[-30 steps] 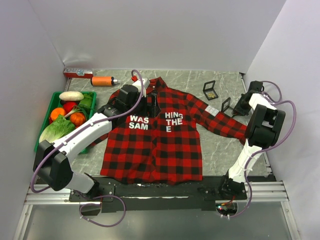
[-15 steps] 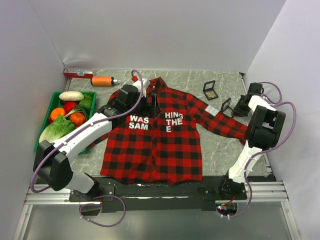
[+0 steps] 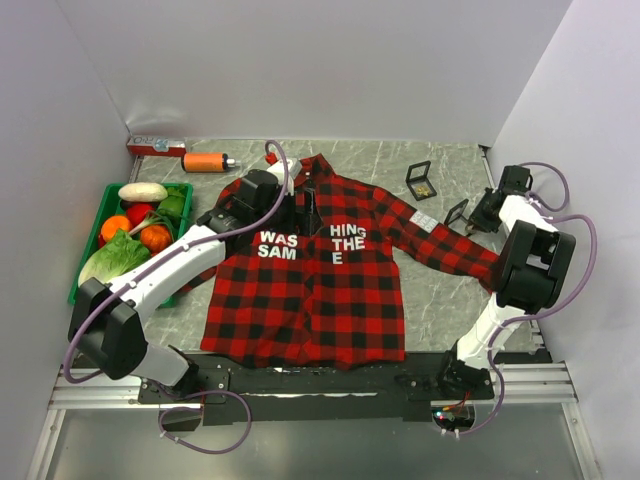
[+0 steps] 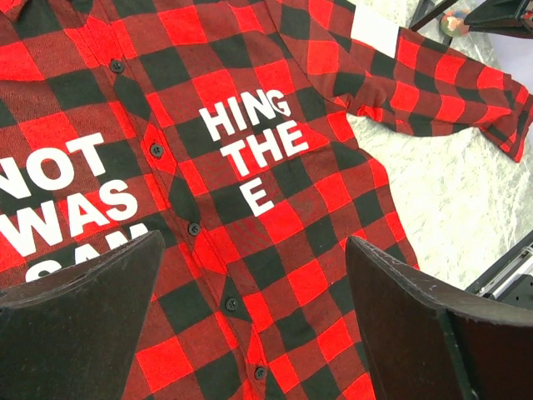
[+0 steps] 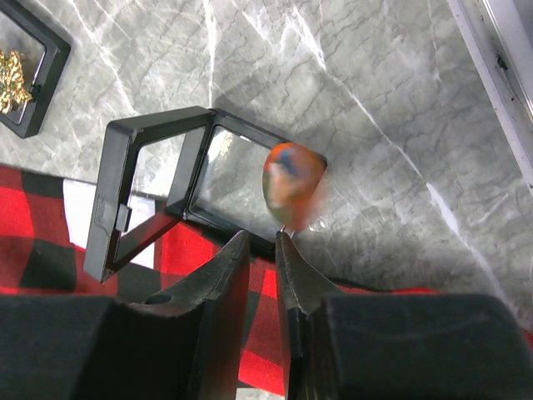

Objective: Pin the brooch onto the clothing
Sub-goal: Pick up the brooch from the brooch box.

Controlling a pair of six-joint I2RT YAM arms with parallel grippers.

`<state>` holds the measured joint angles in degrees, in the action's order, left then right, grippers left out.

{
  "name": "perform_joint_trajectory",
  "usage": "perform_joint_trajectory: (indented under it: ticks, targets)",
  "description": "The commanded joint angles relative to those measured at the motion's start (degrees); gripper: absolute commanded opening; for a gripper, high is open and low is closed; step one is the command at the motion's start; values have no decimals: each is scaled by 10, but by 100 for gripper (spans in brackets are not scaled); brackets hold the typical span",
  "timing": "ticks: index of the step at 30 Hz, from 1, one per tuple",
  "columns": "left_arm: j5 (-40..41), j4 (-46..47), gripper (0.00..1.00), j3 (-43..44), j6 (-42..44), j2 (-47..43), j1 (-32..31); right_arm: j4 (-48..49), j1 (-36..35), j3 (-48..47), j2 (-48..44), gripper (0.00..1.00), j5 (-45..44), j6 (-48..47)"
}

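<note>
Where the table (image 3: 440, 300) meets the wall at 9 o'clock, a green crate (image 3: 90, 235) holds vegetables. An orange bottle (image 3: 205, 161) lies at the crate's 1 o'clock. The left gripper (image 4: 250, 325) hangs over the collar end of the shirt (image 3: 310, 290), jaws spread wide and holding nothing. The red-and-black plaid shirt, with white lettering, lies flat and buttoned at the table's centre. Its collar points to 12 o'clock and one sleeve stretches toward 3 o'clock. Two black cases lie at the table's 2 o'clock. The far case (image 3: 420, 180) holds a gold piece. The open case (image 5: 158, 183) partly overlaps the sleeve. The right gripper (image 5: 262, 242) hovers there, jaws narrow, pinching the pin of the brooch (image 5: 293, 187). The brooch is a blurred orange-and-green oval at the fingertips' 12 o'clock.
</note>
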<state>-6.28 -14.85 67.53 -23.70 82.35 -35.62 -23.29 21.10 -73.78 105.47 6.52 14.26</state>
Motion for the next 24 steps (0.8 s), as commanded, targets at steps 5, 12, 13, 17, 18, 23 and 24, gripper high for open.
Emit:
perform_joint_trajectory:
  ticks: [5, 12, 13, 17, 18, 23, 24]
  targets:
    - [-11, 5, 96, 19, -7, 5, -1, 13, 7, -14, 12, 26, -11, -2]
    - [-14, 5, 96, 19, -7, 7, -1, -5, 14, -22, 19, 37, -50, 9]
    - [-15, 6, 96, 19, -8, 9, -1, -10, 17, -27, 24, 39, -64, 10]
    - [-16, 4, 96, 20, -9, 7, -1, -24, 33, -40, 32, 56, -83, 12]
    - [-17, 4, 96, 20, -9, 6, -1, -35, 37, -45, 37, 57, -79, 13]
    - [-22, 5, 96, 19, -11, 6, -1, -55, 54, -75, 64, 63, -68, 16]
    - [-23, 5, 96, 20, -10, 6, -1, -61, 57, -80, 67, 63, -77, 16]
